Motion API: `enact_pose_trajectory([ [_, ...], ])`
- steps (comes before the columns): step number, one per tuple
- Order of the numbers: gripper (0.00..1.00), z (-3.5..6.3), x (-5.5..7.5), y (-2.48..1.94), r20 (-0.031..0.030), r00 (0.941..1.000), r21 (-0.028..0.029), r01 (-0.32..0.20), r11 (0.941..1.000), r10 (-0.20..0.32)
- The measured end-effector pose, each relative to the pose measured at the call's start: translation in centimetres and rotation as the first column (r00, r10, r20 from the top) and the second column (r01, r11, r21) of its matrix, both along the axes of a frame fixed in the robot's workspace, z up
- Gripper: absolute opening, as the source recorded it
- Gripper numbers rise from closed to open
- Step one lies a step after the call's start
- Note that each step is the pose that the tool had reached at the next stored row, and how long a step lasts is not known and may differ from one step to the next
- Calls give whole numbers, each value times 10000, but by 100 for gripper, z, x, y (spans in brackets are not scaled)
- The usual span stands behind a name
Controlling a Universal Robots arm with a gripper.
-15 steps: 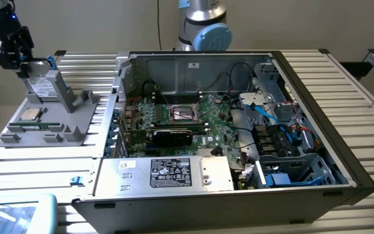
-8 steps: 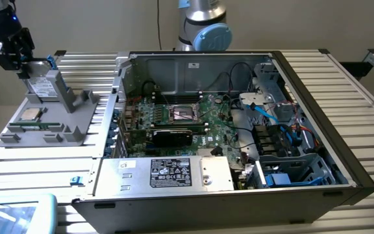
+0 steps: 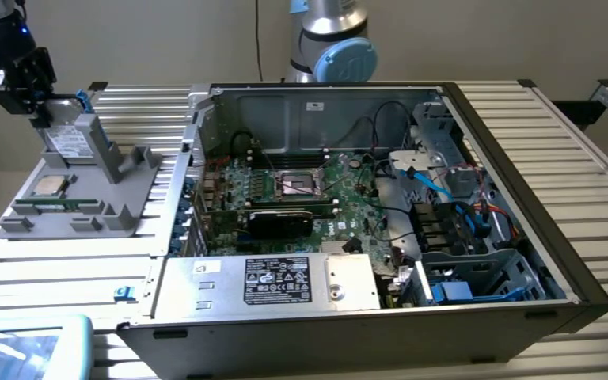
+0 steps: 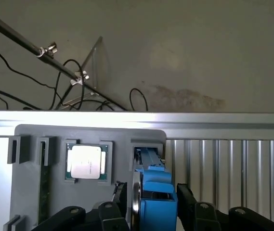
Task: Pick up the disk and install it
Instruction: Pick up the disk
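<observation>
Disk (image 3: 70,141) stands on edge in a slot of the grey fixture plate (image 3: 124,190), out at about ten o'clock in the exterior view, its white label facing the camera and its blue carrier frame running along its upper edge. The gripper (image 3: 47,119) hangs directly over it, at about eleven o'clock from the disk. In the wrist view the gripper (image 4: 152,191) has its two black fingers (image 4: 120,192) one on each side of the disk (image 4: 156,183). The jaws are apart and straddle the blue frame; a thin dark gap shows beside one finger, so they are not clamped on it, and the disk sits in its slot (image 4: 146,147). On the fixture plate (image 4: 31,192) the square silver CPU chip (image 4: 85,161) lies flat in its own pocket, just beside the disk's slot. In the exterior view the CPU chip (image 3: 48,186) is at seven o'clock from the disk, and a green memory stick (image 3: 56,207) lies just past it. The open computer case (image 3: 526,198) fills the middle of the exterior view through to three o'clock, with the motherboard (image 3: 304,186) at its centre, a silver power supply (image 3: 272,281) with a black label at six o'clock and a metal drive cage (image 3: 473,277) at four o'clock. Fixture and case both rest on the slatted aluminium table (image 3: 579,142), and the arm's base (image 3: 336,55) rises at twelve o'clock.
</observation>
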State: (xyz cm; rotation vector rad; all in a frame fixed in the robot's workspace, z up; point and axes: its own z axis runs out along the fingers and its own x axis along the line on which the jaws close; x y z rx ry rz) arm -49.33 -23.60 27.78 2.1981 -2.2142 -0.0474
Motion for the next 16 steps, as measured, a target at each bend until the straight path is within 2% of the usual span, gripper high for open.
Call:
enact_pose_trajectory([
  [9,53,-1,-1,10,1,9999,-41,112,9999,-112],
  [16,53,-7,-1,11,1,9997,-45,252,9997,-252],
])
